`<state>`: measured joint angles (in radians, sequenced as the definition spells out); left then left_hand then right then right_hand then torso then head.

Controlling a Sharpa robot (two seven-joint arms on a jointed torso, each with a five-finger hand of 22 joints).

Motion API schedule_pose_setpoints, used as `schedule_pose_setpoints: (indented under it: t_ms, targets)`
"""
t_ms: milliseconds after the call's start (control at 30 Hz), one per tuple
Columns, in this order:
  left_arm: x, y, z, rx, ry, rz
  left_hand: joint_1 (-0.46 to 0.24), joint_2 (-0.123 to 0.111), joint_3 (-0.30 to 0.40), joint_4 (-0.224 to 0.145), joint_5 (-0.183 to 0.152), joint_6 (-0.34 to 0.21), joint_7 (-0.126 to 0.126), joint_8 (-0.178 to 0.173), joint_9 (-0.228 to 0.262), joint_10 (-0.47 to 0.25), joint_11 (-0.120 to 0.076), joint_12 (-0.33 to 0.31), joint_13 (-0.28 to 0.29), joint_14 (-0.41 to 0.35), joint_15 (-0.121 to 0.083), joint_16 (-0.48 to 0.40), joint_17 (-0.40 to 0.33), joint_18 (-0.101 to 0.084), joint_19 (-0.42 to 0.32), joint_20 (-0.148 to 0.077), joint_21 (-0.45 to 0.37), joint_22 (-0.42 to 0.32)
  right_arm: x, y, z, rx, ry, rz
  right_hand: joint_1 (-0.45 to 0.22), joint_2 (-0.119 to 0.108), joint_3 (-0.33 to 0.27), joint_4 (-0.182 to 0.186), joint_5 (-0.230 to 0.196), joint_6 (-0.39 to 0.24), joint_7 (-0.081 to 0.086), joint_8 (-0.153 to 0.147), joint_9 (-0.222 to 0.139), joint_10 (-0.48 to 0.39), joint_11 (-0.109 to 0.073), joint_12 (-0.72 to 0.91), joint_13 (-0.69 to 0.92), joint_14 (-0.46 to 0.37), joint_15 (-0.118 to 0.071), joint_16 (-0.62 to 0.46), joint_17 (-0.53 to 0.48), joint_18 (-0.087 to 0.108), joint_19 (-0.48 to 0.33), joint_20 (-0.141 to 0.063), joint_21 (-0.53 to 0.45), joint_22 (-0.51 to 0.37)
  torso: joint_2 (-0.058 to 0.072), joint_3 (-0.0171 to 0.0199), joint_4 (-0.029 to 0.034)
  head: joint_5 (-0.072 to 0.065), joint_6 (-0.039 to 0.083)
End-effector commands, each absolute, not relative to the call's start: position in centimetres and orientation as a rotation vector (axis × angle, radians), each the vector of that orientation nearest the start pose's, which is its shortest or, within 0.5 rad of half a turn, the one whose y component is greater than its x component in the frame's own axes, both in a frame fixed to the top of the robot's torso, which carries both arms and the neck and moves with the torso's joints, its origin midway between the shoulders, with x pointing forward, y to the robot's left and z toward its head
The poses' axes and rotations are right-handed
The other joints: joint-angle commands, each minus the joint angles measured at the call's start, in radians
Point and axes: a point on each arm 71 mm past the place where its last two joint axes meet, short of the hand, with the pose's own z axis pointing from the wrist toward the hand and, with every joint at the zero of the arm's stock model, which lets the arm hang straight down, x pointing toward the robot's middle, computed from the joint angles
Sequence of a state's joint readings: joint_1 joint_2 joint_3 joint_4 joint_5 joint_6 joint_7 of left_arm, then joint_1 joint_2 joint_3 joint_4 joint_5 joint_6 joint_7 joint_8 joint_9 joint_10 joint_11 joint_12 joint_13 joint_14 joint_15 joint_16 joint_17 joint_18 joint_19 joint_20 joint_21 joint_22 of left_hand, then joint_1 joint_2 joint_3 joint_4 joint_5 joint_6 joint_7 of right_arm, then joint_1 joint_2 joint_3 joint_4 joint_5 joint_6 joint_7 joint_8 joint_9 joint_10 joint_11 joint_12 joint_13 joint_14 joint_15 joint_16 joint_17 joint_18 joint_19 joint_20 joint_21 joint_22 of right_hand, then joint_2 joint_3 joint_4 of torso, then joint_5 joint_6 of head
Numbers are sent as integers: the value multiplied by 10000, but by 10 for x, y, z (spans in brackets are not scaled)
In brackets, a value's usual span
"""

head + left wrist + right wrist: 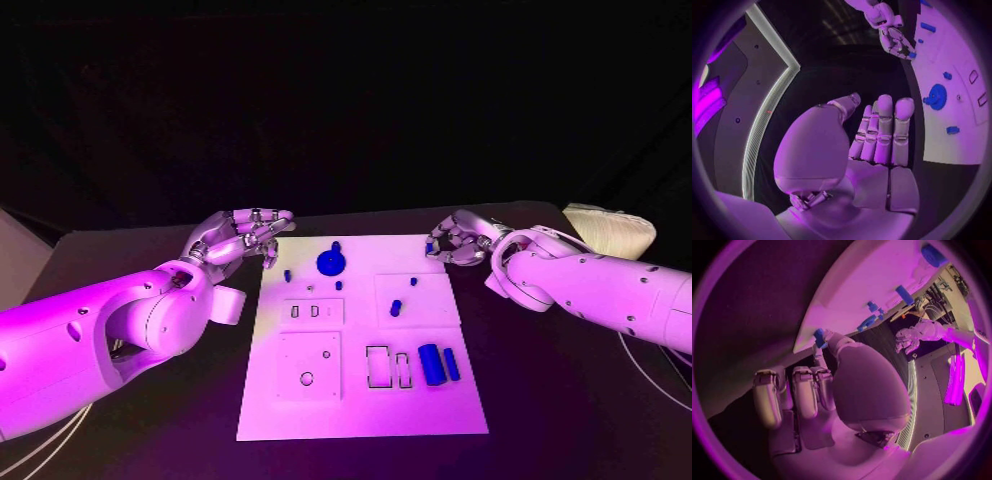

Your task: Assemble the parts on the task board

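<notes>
Now, starting nearest you on the tabletop: the task board lies lengthwise, its long axis running from 6 o'clock to 12 o'clock. At its near right sit two blue bars, side by side, long axes also pointing toward 12. Further up, around the board's middle, you see a small blue peg and, beyond it, the round blue disc near the far edge.

At the far corners are the hands. Your left robot hand hovers just off the board's far left corner, at about 10 o'clock from the board's centre; the left wrist view shows its palm bare and fingers straight, holding nothing. The disc lies toward 4 o'clock from it, closer to this hand than to the other.

Your right robot hand sits at the far right corner, about 1 o'clock. The head view shows only curled fingers with a speck of blue. The right wrist view settles it: a small blue part is pinched at the fingertips, right at the board's edge. I judge the next move is seating that part.
</notes>
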<state>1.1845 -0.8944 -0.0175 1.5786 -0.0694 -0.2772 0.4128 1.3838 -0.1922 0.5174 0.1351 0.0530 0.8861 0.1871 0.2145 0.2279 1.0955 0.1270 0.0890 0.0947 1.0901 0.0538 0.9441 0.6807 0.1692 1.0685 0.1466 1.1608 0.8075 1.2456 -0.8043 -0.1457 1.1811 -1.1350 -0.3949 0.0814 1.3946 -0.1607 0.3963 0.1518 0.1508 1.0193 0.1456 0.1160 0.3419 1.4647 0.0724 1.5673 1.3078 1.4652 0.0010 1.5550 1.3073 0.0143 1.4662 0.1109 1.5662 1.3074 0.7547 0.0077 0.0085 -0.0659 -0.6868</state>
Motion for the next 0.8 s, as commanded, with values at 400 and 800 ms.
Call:
schedule_pose_setpoints:
  t_ms: [400,800]
  targets:
    - [478,214,-169,-10177,14226,-16104,-93,-42,1,-81,-24,-71,3,-34,9,-96,8,63,-14,50,-9,32,-9,-150,-27,26,45,5,527,-288,-197,1785,15432,5482,-138,104,377,-103,101,451,-182,317,131,1061,-231,35,2630,975,-194,60,2274,-143,1046,-197,46,2634,-24,-11,-21,-18,42]
    - [479,212,-169,-10170,14250,-16125,-102,-34,16,-100,-24,-67,2,-30,16,-101,9,78,-15,51,-7,35,-19,-149,-35,29,55,9,503,-242,-160,1833,14742,6191,-297,63,408,-75,166,510,-232,391,168,1061,-280,35,2630,978,-236,62,2282,-143,1046,-243,46,2634,-132,-99,-85,-6,47]
